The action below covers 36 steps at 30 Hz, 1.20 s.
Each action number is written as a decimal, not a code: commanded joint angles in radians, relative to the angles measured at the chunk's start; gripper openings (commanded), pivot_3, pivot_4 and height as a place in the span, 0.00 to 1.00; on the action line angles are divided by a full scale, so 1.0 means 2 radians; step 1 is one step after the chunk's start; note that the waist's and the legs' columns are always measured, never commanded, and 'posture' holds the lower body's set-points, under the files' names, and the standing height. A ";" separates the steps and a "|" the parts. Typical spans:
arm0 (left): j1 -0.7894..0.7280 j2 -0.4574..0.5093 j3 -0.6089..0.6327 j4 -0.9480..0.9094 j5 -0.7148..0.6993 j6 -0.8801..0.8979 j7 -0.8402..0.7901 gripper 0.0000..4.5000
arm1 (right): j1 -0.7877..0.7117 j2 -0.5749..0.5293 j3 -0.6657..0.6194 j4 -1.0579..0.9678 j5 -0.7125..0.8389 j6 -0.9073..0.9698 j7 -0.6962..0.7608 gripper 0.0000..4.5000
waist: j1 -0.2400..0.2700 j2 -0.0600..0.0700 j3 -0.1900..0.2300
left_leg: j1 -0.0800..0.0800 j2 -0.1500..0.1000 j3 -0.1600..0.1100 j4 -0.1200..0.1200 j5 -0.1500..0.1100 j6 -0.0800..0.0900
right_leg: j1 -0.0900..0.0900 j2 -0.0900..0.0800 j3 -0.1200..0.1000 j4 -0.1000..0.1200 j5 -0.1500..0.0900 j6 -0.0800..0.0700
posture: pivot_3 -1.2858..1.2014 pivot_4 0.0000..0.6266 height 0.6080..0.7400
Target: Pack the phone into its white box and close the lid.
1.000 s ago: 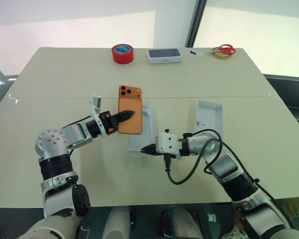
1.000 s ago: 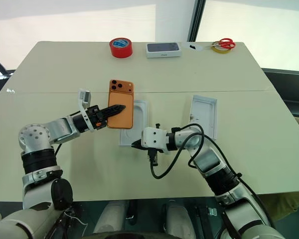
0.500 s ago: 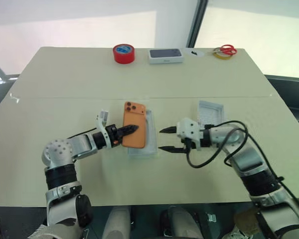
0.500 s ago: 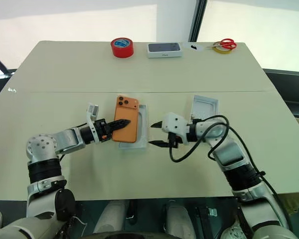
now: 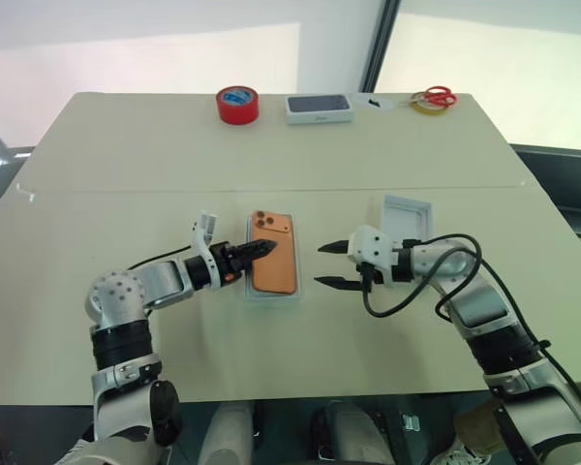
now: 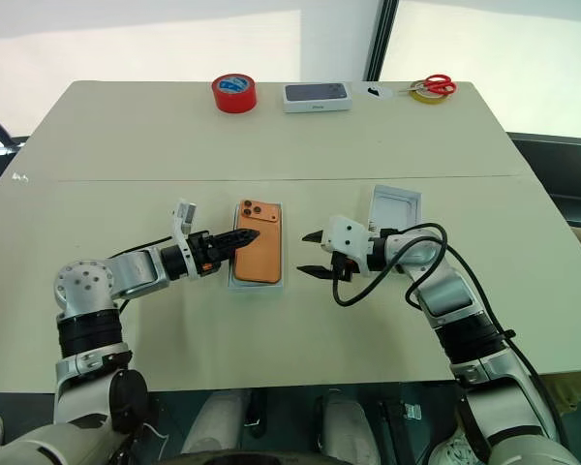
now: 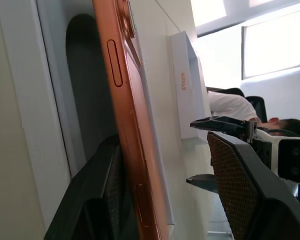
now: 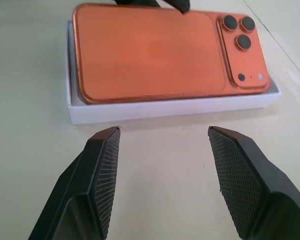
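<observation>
Orange slim phone [image 5: 274, 264] is seen camera-side up, still tilted over the shallow white cardboard box [image 5: 273, 294], mid-table; both grippers, left [image 5: 257, 252] and right [image 5: 327, 265], are spread, and the white lid [image 5: 407, 219] at right remains to be fitted.

A: Is any legible text present?

B: One item. In the left wrist view, upper centre of the frame, the side wall of a white box lid [image 7: 187, 85] carries the word "iPhone" in orange letters, running along the wall's length.

A: Any markings on the white box with the dark phone picture [image 5: 320, 108], top centre of the left eye view?

B: A small dark mark shows on its near side wall; it cannot be read.

A: The red tape roll [image 5: 238, 104]?

B: A blue label inside; no characters can be made out.
</observation>
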 commanded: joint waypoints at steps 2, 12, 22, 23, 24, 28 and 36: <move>-0.013 0.029 -0.005 -0.031 -0.008 0.025 0.000 0.61 | -0.016 0.007 -0.001 0.001 -0.003 -0.018 -0.004 0.65 | 0.000 0.000 0.000 | 0.000 0.000 0.000 0.000 0.000 0.000 | 0.000 0.000 0.000 0.000 0.000 0.000 | 0.52 0.24 1.00; -0.016 0.116 -0.051 -0.058 0.017 -0.035 -0.072 0.49 | -0.023 0.020 0.000 0.012 -0.004 -0.014 -0.010 0.53 | 0.000 0.000 0.000 | 0.000 0.000 0.000 0.000 -0.001 -0.001 | 0.000 0.000 0.000 0.000 0.000 0.000 | 0.52 0.24 1.00; 0.023 0.209 -0.252 -0.060 0.225 -0.262 -0.174 0.00 | -0.041 0.023 0.025 0.077 -0.082 -0.085 -0.062 0.01 | 0.001 0.001 0.001 | 0.000 0.000 0.000 -0.001 0.000 -0.002 | -0.001 0.000 0.001 0.000 0.000 0.000 | 0.52 0.24 1.00; 0.026 0.213 -0.271 -0.057 0.241 -0.271 -0.181 0.00 | -0.039 0.024 0.029 0.076 -0.084 -0.085 -0.059 0.01 | 0.000 0.001 0.001 | 0.000 0.000 0.000 -0.002 -0.001 -0.002 | -0.001 0.000 0.001 -0.001 0.000 0.000 | 0.52 0.24 1.00; 0.027 0.213 -0.283 -0.054 0.249 -0.276 -0.191 0.00 | -0.037 0.024 0.032 0.075 -0.087 -0.085 -0.059 0.01 | 0.000 0.001 0.001 | 0.000 0.000 0.001 -0.002 -0.001 -0.002 | -0.001 0.000 0.001 -0.001 0.000 0.000 | 0.52 0.24 1.00; 0.017 0.174 -0.313 -0.034 0.252 -0.275 -0.215 0.00 | -0.036 0.024 0.040 0.079 -0.096 -0.093 -0.061 0.01 | 0.001 0.002 0.001 | 0.000 0.000 0.000 -0.002 -0.001 -0.001 | -0.001 0.000 0.001 -0.001 0.000 0.000 | 0.52 0.24 1.00; -0.024 0.069 -0.353 0.007 0.293 -0.307 -0.224 0.00 | -0.024 -0.016 0.015 0.064 -0.095 -0.086 -0.054 0.01 | 0.021 0.002 0.001 | 0.000 -0.001 0.000 0.001 -0.003 0.003 | 0.000 -0.001 0.000 -0.001 0.000 0.000 | 0.52 0.24 1.00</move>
